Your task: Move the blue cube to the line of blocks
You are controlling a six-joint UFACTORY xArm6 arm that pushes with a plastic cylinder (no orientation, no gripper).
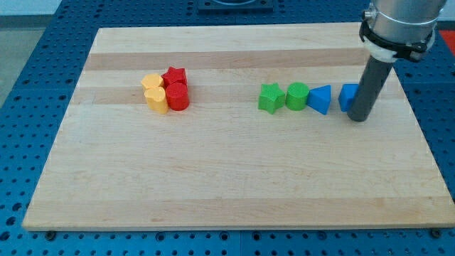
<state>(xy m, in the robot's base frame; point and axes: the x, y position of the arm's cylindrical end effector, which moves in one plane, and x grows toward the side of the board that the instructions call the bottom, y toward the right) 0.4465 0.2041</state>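
The blue cube point(348, 97) sits at the view's right, partly hidden behind my rod. My tip point(360, 118) rests on the board in front of the cube's right part. To the cube's left runs a line of blocks: a blue triangular block point(320, 99), a green round block point(297, 96) and a green star point(270, 98). The cube stands close to the blue triangular block, with a small gap between them.
A cluster sits at the view's left: a yellow hexagon point(151, 82), a yellow heart-like block point(157, 99), a red star point(174, 76) and a red cylinder point(178, 97). The wooden board point(227, 178) lies on a blue perforated table.
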